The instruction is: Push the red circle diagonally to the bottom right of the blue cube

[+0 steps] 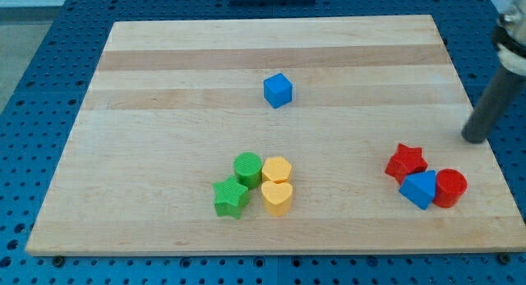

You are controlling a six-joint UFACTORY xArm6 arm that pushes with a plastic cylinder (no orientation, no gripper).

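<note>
The red circle [450, 187] lies at the board's lower right, touching a blue triangle [419, 189] on its left. The blue cube [278, 89] sits alone at the upper middle of the board, far up and left of the red circle. My tip [473, 140] is at the view's right near the board's right edge, above and a little right of the red circle, apart from every block.
A red star [406, 163] touches the blue triangle at its upper left. A green circle [247, 167], green star [231, 198], yellow hexagon [277, 169] and yellow heart [277, 197] cluster at the lower middle. The wooden board [164, 88] lies on a blue pegboard.
</note>
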